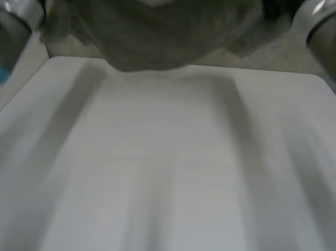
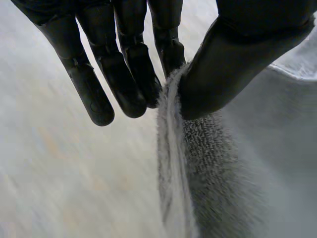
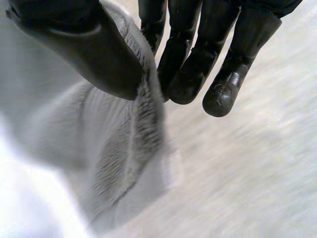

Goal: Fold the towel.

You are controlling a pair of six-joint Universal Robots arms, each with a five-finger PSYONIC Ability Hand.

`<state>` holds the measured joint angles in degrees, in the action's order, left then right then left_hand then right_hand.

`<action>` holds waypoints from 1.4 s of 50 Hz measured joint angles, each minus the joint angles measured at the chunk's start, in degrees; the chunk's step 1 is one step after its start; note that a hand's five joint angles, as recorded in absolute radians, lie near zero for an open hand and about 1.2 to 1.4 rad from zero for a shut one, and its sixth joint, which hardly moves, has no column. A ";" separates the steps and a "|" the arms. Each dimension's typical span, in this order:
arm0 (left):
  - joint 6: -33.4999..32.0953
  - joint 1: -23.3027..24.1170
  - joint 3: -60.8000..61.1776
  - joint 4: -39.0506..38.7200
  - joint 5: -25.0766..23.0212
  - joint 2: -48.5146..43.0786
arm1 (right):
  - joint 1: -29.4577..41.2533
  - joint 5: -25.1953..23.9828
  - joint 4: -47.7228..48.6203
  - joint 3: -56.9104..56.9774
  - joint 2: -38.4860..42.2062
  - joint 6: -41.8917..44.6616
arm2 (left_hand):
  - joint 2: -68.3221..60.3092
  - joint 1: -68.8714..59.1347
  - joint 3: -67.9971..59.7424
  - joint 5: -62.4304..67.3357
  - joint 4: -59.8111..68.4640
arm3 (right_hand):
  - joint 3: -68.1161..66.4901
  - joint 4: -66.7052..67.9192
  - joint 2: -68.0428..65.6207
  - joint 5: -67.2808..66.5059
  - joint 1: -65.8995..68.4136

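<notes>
Left hand [image 2: 116, 64] pinches the towel [image 2: 213, 163] by an edge, thumb against fingers; right hand [image 3: 190, 59] likewise. In the head view the towel's top is cut off.

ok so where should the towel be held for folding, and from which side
The upper edge, one hand coming in from each side: the left hand and right hand pinch the towel there between thumb and fingers, and it hangs spread between them.

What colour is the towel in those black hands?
The towel is plain grey, with a nubby terry pile; clearest in the left wrist view.
</notes>
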<state>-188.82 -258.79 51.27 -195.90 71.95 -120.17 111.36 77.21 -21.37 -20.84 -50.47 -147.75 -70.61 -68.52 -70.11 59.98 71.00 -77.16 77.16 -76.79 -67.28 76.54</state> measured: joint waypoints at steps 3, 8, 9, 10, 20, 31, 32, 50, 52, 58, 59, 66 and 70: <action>-1.59 -1.67 8.11 0.42 -3.96 0.11 | -0.29 -2.01 -3.79 -7.16 -0.94 3.38 | -0.01 -0.06 -0.02 0.00 0.05 | 0.00 0.00 0.00 0.00 0.00; -7.84 -4.21 21.47 0.89 -9.39 -0.33 | -0.83 -5.66 -6.03 -24.55 -4.47 10.60 | -0.01 -0.07 -0.02 0.00 0.08 | 0.00 0.00 0.00 0.00 0.00; -10.07 -4.71 24.46 0.94 -10.20 -0.55 | -1.15 -6.32 -5.48 -29.23 -5.73 12.15 | -0.01 -0.07 -0.02 0.00 0.08 | 0.00 0.00 0.00 0.00 0.00; -12.15 -5.12 26.95 0.95 -10.71 -0.79 | -1.49 -6.80 -4.77 -33.13 -6.86 13.27 | -0.01 -0.06 -0.02 0.00 0.07 | 0.00 0.00 0.00 0.00 0.00; -25.52 -6.73 37.31 0.58 -10.67 -3.34 | -5.59 -7.84 8.09 -59.98 -17.26 16.24 | 10.05 7.36 9.25 -8.55 -10.47 | 0.00 0.00 0.00 0.00 0.00; -27.08 -6.74 38.54 -1.23 -5.93 -4.56 | -13.03 -7.42 20.72 -75.62 -22.47 15.13 | 35.92 35.03 35.15 -37.28 -36.17 | 0.00 0.00 0.00 0.00 0.00; -27.01 -6.72 38.59 -1.52 -5.51 -4.63 | -13.36 -7.41 21.17 -76.10 -22.58 14.97 | 35.94 35.03 35.15 -37.35 -36.22 | 0.00 0.00 0.00 0.00 0.00; -18.23 -5.56 40.55 -6.45 -2.75 -5.40 | -17.27 -7.94 31.37 -83.26 -23.10 8.09 | 36.46 35.33 35.56 -37.76 -36.82 | 0.00 0.00 0.00 0.00 0.00; -17.74 -5.32 41.36 -5.77 -3.08 -4.66 | -17.30 -7.92 32.18 -83.70 -23.09 8.10 | 37.63 36.45 36.67 -38.85 -37.90 | 0.00 0.00 0.00 0.00 0.00; -17.61 -4.97 44.78 -3.25 -4.53 -0.75 | -17.49 -7.87 34.04 -84.63 -23.05 8.18 | 44.29 43.00 43.24 -46.13 -44.74 | 0.00 0.00 0.00 0.00 0.00; -17.67 -5.00 45.32 -2.93 -4.73 -0.22 | -17.61 -7.86 34.24 -84.69 -23.04 8.17 | 44.52 43.25 43.57 -46.42 -45.03 | 0.00 0.00 0.00 0.00 0.00; -17.96 -5.49 45.95 -2.42 -5.11 0.79 | -19.14 -7.58 35.64 -84.24 -22.66 6.52 | 44.69 43.26 43.63 -46.68 -45.11 | 0.00 0.00 0.00 0.00 0.00; -18.00 -5.73 45.42 -2.49 -5.07 0.46 | -20.21 -7.37 36.46 -83.73 -22.09 4.81 | 44.74 43.26 43.63 -46.68 -45.11 | 0.00 0.01 0.00 0.00 0.00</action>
<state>-206.82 -264.51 96.69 -198.38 66.88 -119.72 91.15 69.84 15.09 -104.58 -72.56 -142.94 -25.87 -25.26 -26.48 13.29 25.88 -77.16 77.17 -76.79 -67.28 76.54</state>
